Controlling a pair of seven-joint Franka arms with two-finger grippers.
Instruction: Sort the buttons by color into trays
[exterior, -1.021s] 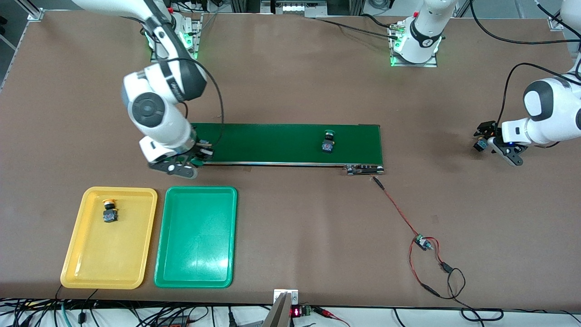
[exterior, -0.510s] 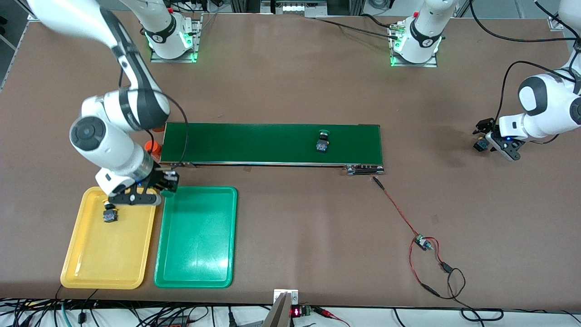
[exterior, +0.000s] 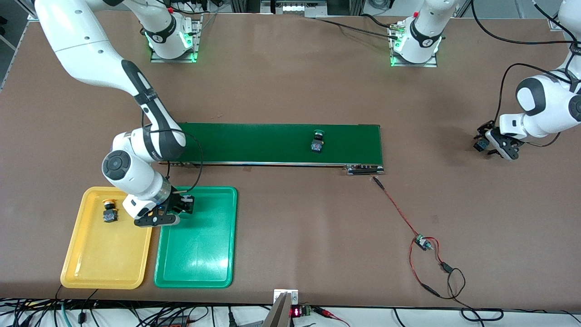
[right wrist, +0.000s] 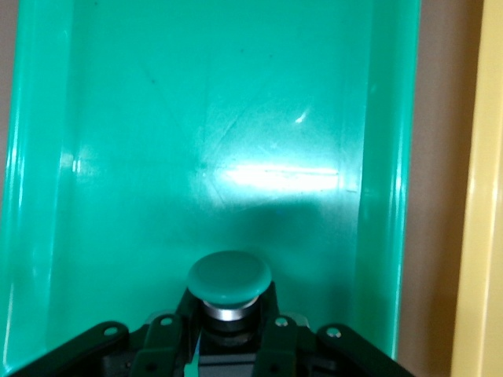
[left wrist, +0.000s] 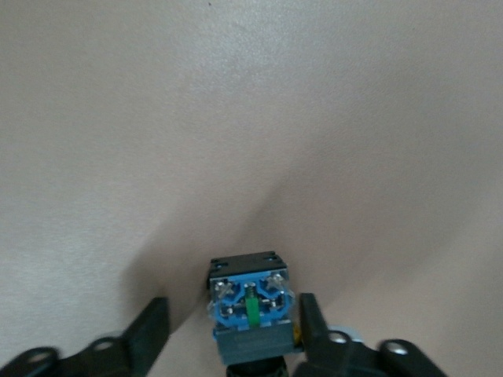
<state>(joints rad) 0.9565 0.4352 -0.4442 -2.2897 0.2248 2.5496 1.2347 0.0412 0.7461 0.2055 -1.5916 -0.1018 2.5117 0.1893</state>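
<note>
My right gripper point(exterior: 178, 210) hangs over the green tray's point(exterior: 199, 254) corner nearest the yellow tray point(exterior: 100, 263), shut on a green-capped button point(right wrist: 229, 279). In the right wrist view the green tray point(right wrist: 220, 118) fills the space under the right gripper point(right wrist: 226, 334). A yellow-capped button point(exterior: 109, 211) lies in the yellow tray. Another green-capped button point(exterior: 317, 141) rides on the dark-green belt point(exterior: 254, 143). At the left arm's end of the table, my left gripper point(exterior: 489, 143) straddles a button point(left wrist: 247, 302) lying on the table. One finger touches the button and the other stands apart; its cap is hidden.
A red-and-black cable with a small circuit board point(exterior: 422, 243) trails over the table from the belt's end nearest the left arm. The yellow tray's rim point(right wrist: 479, 196) shows beside the green tray in the right wrist view.
My right arm carried the green button from the belt's end to over the green tray. The button on the belt drifted toward the right arm's end. My left gripper shifted slightly at its button.
</note>
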